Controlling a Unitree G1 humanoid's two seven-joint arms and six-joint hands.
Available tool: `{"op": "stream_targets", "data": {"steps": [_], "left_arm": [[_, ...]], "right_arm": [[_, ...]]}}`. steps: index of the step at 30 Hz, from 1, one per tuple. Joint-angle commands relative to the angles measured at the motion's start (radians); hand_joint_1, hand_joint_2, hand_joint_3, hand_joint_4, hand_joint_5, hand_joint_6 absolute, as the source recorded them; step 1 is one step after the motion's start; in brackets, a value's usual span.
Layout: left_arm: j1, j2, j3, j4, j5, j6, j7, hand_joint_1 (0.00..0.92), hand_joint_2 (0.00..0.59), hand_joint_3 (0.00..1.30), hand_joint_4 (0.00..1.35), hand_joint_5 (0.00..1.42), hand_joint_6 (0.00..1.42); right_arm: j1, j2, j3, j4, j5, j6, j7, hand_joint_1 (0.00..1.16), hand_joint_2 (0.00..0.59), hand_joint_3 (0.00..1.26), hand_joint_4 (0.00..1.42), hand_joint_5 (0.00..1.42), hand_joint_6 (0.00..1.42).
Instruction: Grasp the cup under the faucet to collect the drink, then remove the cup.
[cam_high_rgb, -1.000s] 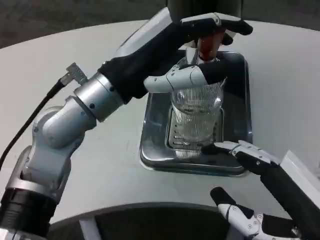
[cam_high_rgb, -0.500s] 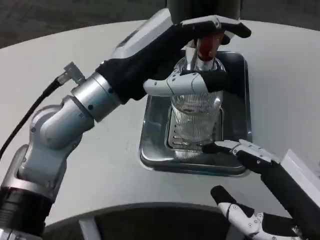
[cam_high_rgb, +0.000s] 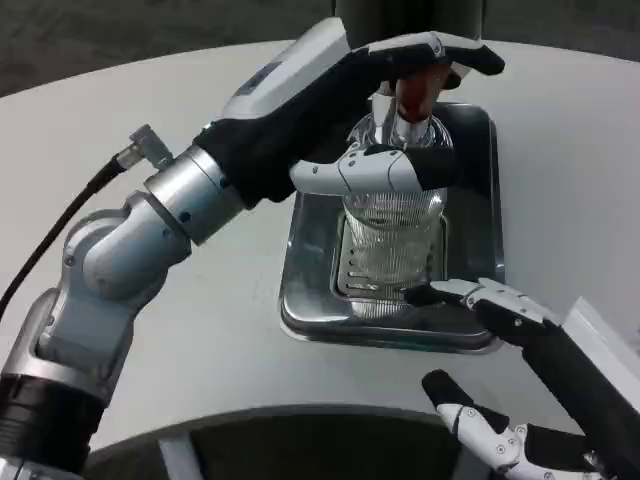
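The left hand (cam_high_rgb: 400, 110) has its fingers at the faucet's red handle, above the ribbed cup (cam_high_rgb: 392, 235) on the metal tray (cam_high_rgb: 310, 300). If the cup is pulled away too fast, the drink may spill. The right hand (cam_high_rgb: 500, 340) waits near, fingers apart, and could bump the cup.

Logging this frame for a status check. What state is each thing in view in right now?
cup: upright on the drip tray under the faucet, not gripped.
faucet: right above the cup; flow not discernible.
drip tray: flat on the table, cup on its grate.
left hand: fingers at the faucet's red handle.
right hand: open, fingers near the tray's front edge, holding nothing.
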Motion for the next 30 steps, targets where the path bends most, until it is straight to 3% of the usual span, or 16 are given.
{"op": "stream_targets", "data": {"steps": [1, 25, 30], "left_arm": [[0.037, 0.019, -0.022, -0.007, 0.026, -0.011, -0.011, 0.0, 0.001, 0.31, 0.22, 0.29, 0.18], [0.043, 0.045, -0.038, 0.006, 0.034, -0.039, -0.012, 0.0, 0.001, 0.33, 0.23, 0.3, 0.18], [0.046, 0.05, -0.04, 0.007, 0.037, -0.041, -0.011, 0.0, 0.004, 0.35, 0.24, 0.31, 0.18]], "right_arm": [[0.009, 0.013, -0.002, 0.014, 0.006, 0.021, -0.017, 0.56, 0.452, 0.27, 0.18, 0.12, 0.13], [0.009, 0.023, 0.002, 0.027, 0.009, 0.035, -0.042, 0.58, 0.444, 0.26, 0.19, 0.15, 0.14], [-0.003, 0.029, 0.005, 0.04, -0.001, 0.048, -0.054, 0.64, 0.396, 0.24, 0.21, 0.18, 0.16]]}}
